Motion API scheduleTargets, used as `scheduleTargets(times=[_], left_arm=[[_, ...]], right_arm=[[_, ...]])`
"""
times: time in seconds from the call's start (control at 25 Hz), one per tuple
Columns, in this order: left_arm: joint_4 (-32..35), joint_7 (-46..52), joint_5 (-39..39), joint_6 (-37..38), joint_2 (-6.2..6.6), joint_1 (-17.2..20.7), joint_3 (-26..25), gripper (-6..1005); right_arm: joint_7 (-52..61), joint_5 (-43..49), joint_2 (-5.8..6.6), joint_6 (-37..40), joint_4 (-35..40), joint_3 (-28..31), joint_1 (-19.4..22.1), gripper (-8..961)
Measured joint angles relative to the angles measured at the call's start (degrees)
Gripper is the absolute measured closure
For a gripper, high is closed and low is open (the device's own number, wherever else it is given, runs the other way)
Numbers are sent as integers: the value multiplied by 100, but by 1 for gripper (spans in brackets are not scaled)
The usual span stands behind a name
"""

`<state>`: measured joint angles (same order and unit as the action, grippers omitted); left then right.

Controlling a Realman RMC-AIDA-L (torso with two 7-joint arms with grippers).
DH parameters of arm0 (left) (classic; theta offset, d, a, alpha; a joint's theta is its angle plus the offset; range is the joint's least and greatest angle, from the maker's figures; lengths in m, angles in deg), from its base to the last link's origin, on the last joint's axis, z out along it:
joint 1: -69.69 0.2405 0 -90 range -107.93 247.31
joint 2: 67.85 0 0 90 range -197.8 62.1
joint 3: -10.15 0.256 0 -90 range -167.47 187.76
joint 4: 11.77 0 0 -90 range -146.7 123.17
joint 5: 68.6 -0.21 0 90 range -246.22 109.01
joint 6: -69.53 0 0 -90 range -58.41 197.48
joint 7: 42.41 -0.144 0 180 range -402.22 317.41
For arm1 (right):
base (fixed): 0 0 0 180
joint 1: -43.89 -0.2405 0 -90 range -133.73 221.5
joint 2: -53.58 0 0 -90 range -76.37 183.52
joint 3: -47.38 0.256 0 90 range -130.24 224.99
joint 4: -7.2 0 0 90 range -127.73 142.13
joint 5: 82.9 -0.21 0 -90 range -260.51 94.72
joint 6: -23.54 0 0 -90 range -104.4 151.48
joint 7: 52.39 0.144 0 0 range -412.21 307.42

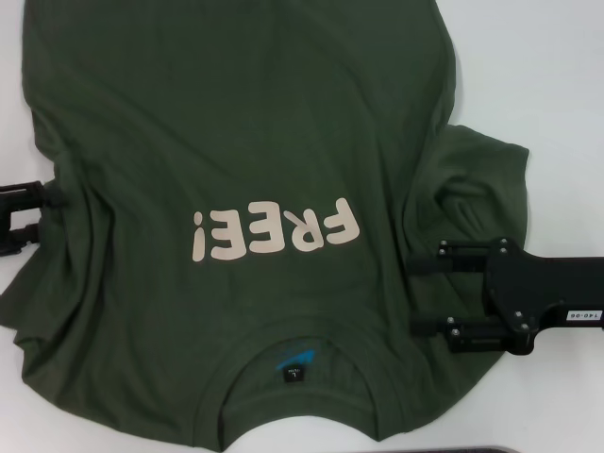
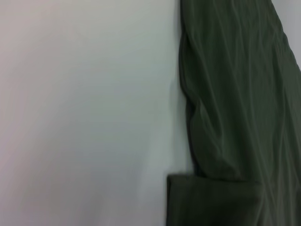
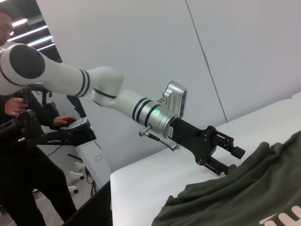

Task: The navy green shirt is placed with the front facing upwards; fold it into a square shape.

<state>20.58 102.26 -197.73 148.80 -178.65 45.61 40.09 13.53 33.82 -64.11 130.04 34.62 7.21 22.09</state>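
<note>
Both shirt [image 1: 245,142] sleeves bunched; left gripper [image 1: 42,219] fingertips cut off.

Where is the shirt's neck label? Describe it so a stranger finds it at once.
On the table lies the navy green shirt, the left pincer at one side and the right pincer over the other sleeve. From the FREE! lettering go to the round collar at the near edge. Inside it sits the neck label, a small black tag beside the only bright blue patch on the cloth.
</note>
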Motion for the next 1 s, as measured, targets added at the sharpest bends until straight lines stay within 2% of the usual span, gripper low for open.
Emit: scheduleTargets(times=[0.28,0.52,0.72,1.0], left_arm=[[34,-34,0,161,28,-47,180,440],[53,-25,0,194,43,-58,264,675],[53,-22,1,221,64,-55,269,909],[53,-34,2,254,86,-56,305,955]], right_arm=[[0,0,0,27,0,3,0,221],[0,0,0,30,0,10,0,221],[0,-4,6,30,0,9,0,222],[0,-25,18,29,0,9,-19,220]])
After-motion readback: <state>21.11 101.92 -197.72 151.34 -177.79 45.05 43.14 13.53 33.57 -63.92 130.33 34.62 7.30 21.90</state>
